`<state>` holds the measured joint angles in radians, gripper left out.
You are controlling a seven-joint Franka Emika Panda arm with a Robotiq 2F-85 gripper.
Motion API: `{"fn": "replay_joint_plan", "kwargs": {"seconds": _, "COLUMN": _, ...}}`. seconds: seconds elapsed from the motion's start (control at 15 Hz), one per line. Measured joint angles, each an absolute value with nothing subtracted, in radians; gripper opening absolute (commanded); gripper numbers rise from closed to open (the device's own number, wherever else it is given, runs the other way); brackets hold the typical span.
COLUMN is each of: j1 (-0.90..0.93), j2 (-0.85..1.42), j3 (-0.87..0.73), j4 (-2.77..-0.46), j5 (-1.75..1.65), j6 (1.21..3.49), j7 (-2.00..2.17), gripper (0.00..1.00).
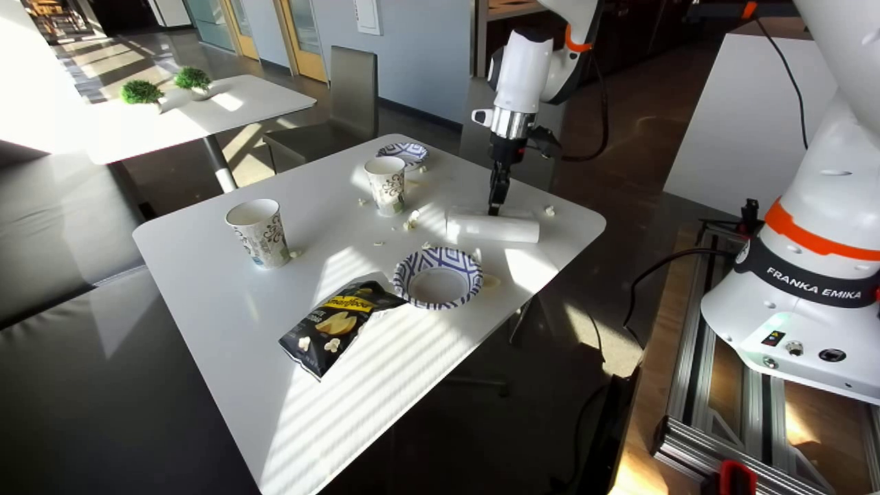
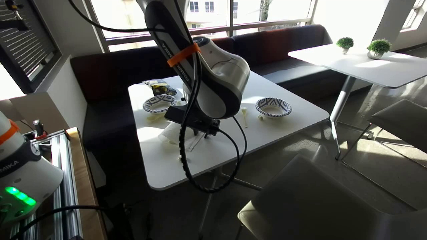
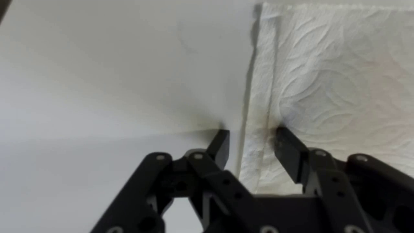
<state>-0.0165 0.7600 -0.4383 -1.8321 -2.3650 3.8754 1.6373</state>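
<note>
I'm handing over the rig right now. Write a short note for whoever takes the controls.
Claw: open, jaws on either side of the edge of the paper towel; whether they touch it is unclear.
Things: the towel lies on the white table, near a patterned bowl; a black snack bag is on the bowl's other side.
Done: claw at the towel's edge.
Left: no grip on the towel yet.

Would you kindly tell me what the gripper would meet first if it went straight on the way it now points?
Probably the white napkin on the tabletop: the open gripper points down astride the napkin's edge, though whether it is touching is unclear.
</note>
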Motion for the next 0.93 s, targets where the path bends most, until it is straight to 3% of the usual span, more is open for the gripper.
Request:
{"fn": "replay_joint_plan", "kwargs": {"seconds": 0.2, "j1": -0.010, "j2": 0.768, "j3": -0.427, "j4": -1.832, "j5": -2.365, "j6": 3.881, "j7": 1.617, "gripper": 0.40}}
{"fn": "replay_joint_plan", "kwargs": {"seconds": 0.27, "j1": -0.005, "j2": 0.771, "j3": -0.423, "j4": -1.832, "j5": -2.365, "j6": 3.882, "j7": 1.612, "gripper": 0.33}}
{"fn": "replay_joint_plan", "kwargs": {"seconds": 0.33, "j1": 0.000, "j2": 0.774, "j3": -0.420, "j4": -1.832, "j5": -2.365, "j6": 3.882, "j7": 1.608, "gripper": 0.17}}
{"fn": "replay_joint_plan", "kwargs": {"seconds": 0.4, "j1": 0.006, "j2": 0.778, "j3": -0.418, "j4": -1.832, "j5": -2.365, "j6": 3.882, "j7": 1.605, "gripper": 0.24}}
{"fn": "replay_joint_plan", "kwargs": {"seconds": 0.6, "j1": 0.027, "j2": 0.788, "j3": -0.415, "j4": -1.832, "j5": -2.365, "j6": 3.882, "j7": 1.602, "gripper": 0.12}}
{"fn": "replay_joint_plan", "kwargs": {"seconds": 0.87, "j1": 0.045, "j2": 0.797, "j3": -0.415, "j4": -1.832, "j5": -2.365, "j6": 3.882, "j7": 1.602, "gripper": 0.16}}
{"fn": "replay_joint_plan", "kwargs": {"seconds": 0.93, "j1": 0.047, "j2": 0.798, "j3": -0.415, "j4": -1.832, "j5": -2.365, "j6": 3.882, "j7": 1.601, "gripper": 0.04}}
